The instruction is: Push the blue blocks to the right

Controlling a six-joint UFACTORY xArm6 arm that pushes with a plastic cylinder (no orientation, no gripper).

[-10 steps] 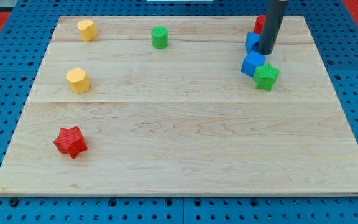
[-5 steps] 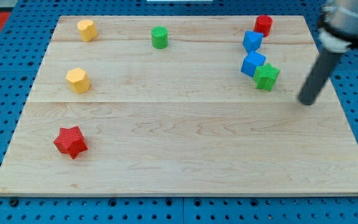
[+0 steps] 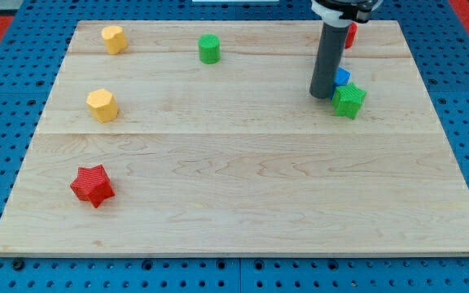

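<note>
My tip (image 3: 322,95) stands at the board's upper right, right against the left side of the blue blocks. The rod hides most of them: only a sliver of one blue block (image 3: 343,77) shows to its right, and the upper blue block is fully hidden. A green star block (image 3: 348,99) sits just right of my tip, touching the visible blue block from below. A red block (image 3: 350,32) peeks out behind the rod near the top edge.
A green cylinder (image 3: 209,49) sits at top centre. Two yellow blocks stand at the left, a heart-shaped one (image 3: 113,38) near the top and a hexagonal one (image 3: 102,104) lower. A red star block (image 3: 92,185) lies at lower left. The wooden board (image 3: 243,203) has blue pegboard around it.
My tip swung from between the blue blocks out to the right of the green star, then back to the left side of the blue blocks. No block has visibly shifted.
</note>
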